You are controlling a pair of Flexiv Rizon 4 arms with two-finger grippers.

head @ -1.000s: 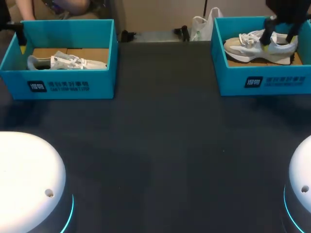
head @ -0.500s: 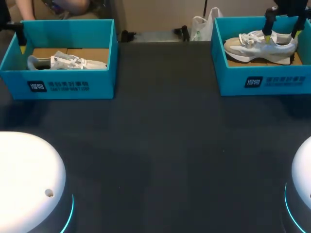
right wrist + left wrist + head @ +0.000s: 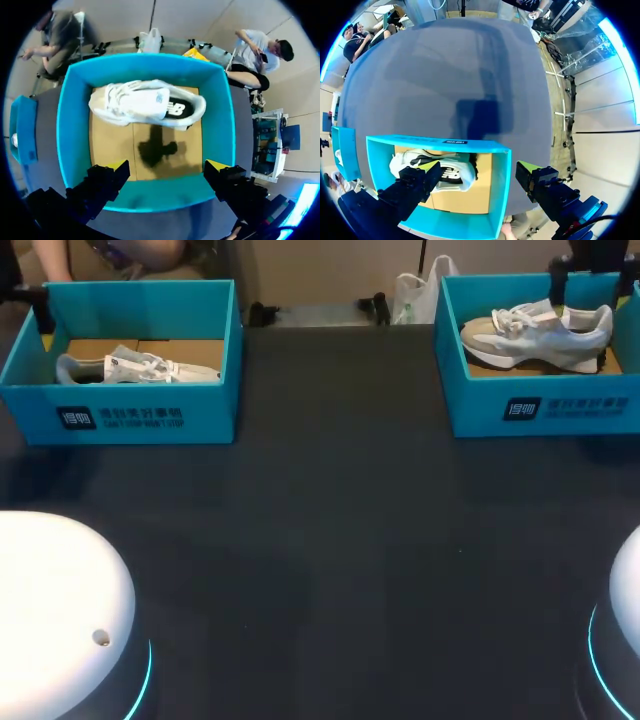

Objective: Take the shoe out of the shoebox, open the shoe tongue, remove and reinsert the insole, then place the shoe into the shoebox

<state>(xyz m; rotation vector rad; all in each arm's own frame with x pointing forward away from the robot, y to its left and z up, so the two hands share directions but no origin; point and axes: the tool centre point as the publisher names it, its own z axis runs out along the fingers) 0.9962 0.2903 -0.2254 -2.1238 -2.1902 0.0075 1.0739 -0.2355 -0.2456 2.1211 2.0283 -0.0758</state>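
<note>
White-and-beige laced shoe (image 3: 147, 102), on the cardboard floor of the right shoebox (image 3: 70, 125), beneath the right gripper (image 3: 167, 166), fingers apart and empty; second shoe (image 3: 451, 172), part-hidden by the left gripper (image 3: 480, 166), fingers likewise spread, in the left shoebox (image 3: 440, 145); both boxes on the dark worktop (image 3: 340, 540).

The head camera overlooked the table (image 3: 330, 540) from above and behind. Wrist cameras faced down over the far-corner left shoebox (image 3: 440, 145) and right shoebox (image 3: 75, 135), both shared.

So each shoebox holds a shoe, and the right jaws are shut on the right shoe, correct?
No. The right jaws stand open above the right shoe in its shoebox, not touching it; the right wrist view shows this. The rest is right.
</note>
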